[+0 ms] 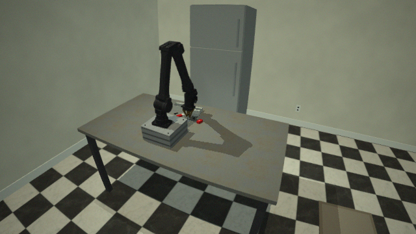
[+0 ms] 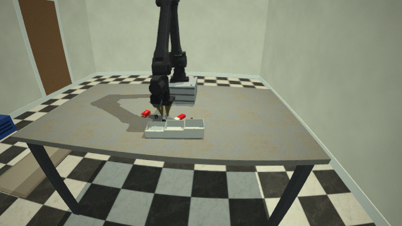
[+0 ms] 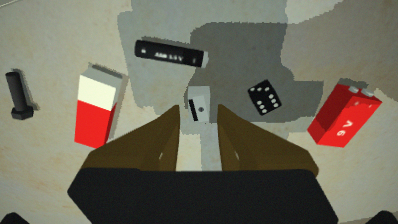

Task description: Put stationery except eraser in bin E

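Observation:
In the wrist view a small grey pencil sharpener (image 3: pixel 198 103) lies on the table just at my fingertips, in the gap between them. My gripper (image 3: pixel 198 112) is partly open, low over the table, with nothing gripped; it also shows in the exterior view (image 2: pixel 164 115). A red and white eraser (image 3: pixel 97 111) lies to the left of the fingers. The white row of three bins (image 2: pixel 174 129) stands on the table just in front of the gripper; I cannot read its letters.
A black AAA battery (image 3: pixel 170 53), a black die (image 3: pixel 264 96), a red 9 V battery (image 3: pixel 344 115) and a black bolt (image 3: pixel 17 95) lie around the sharpener. The arm's grey base block (image 2: pixel 183 90) stands behind.

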{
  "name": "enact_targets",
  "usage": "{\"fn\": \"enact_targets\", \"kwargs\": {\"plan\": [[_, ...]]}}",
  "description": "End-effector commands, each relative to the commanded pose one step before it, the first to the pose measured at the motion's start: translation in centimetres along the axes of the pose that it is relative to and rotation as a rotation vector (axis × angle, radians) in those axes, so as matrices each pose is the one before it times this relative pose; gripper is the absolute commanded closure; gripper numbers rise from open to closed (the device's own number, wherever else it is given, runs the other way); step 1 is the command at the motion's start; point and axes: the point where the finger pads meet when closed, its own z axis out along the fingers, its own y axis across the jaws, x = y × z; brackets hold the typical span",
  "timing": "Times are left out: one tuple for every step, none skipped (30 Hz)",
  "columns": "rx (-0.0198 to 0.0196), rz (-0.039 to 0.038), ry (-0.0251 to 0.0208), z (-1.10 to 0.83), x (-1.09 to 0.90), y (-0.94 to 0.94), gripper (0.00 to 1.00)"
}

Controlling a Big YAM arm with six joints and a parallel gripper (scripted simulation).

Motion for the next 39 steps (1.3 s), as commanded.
{"fn": "enact_targets", "kwargs": {"plan": [[-0.00256,-0.00606,-0.02729,0.322,-1.304,-0.148,0.72],[0.00002,0.00123,-0.00017,0.134,-0.024,-0.044,0.72],[0.00003,0.00130,0.00025,0.142,0.004,-0.047,0.72],[0.00003,0.00126,0.00132,0.159,0.075,-0.047,0.72],[0.00003,0.00052,0.00245,0.176,0.150,-0.025,0.72],[0.00000,0.00000,0.00000,0.000,0.000,0.000,0.72],[0.00000,0.00000,0.00000,0.000,0.000,0.000,0.72],[0.00004,-0.00314,0.00397,0.195,0.264,0.174,0.72],[0.00004,-0.00091,0.00383,0.195,0.244,0.008,0.72],[0.00003,-0.00015,0.00419,0.200,0.265,-0.027,0.72],[0.00001,0.00016,0.00158,0.034,0.121,-0.010,0.72],[0.00000,0.00021,0.00002,0.006,0.027,-0.014,0.72],[-0.00003,0.00071,-0.00421,-0.065,-0.233,-0.018,0.72],[-0.00005,0.00070,-0.00695,-0.112,-0.409,-0.021,0.72],[-0.00001,0.00071,-0.00267,-0.045,-0.165,-0.022,0.72],[-0.00001,0.00054,0.00013,-0.020,-0.015,-0.003,0.72],[0.00003,0.00003,0.00415,-0.008,0.088,-0.023,0.72],[0.00001,0.00029,0.00087,-0.013,-0.002,-0.022,0.72],[0.00001,0.00028,0.00035,-0.012,-0.010,-0.014,0.72],[0.00001,0.00005,0.00038,-0.011,-0.006,-0.004,0.72],[0.00001,-0.00037,0.00029,-0.013,-0.012,0.012,0.72],[0.00001,-0.00058,0.00049,-0.009,0.005,0.020,0.91],[0.00000,0.00000,0.00000,0.000,0.000,0.000,0.91],[0.00000,0.00000,0.00000,0.000,0.000,0.000,0.91],[0.00001,0.00034,0.00053,-0.008,0.006,0.010,0.91],[0.00000,-0.00001,0.00054,-0.007,0.006,-0.008,0.91],[0.00000,-0.00002,0.00054,-0.007,0.006,-0.007,0.91],[0.00000,-0.00002,0.00055,-0.007,0.007,-0.007,0.91],[0.00000,-0.00002,0.00054,-0.007,0.006,-0.008,0.91],[0.00000,0.00010,0.00054,-0.007,0.006,-0.008,0.91],[0.00000,0.00013,0.00054,-0.007,0.007,-0.007,0.91],[0.00000,0.00007,0.00054,-0.008,0.006,-0.004,0.91],[0.00082,0.00194,-0.01955,-0.524,-0.424,0.240,0.91],[0.00000,0.00000,-0.00001,-0.005,-0.001,-0.002,0.91],[0.00000,0.00000,-0.00001,-0.005,-0.001,-0.002,0.91],[0.00000,0.00000,-0.00001,-0.005,-0.001,-0.002,0.91],[0.00000,0.00000,-0.00001,-0.005,-0.001,-0.002,0.91],[0.00000,0.00000,-0.00001,-0.005,-0.001,-0.002,0.91],[0.00000,0.00000,-0.00001,-0.005,-0.001,-0.002,0.91]]}}
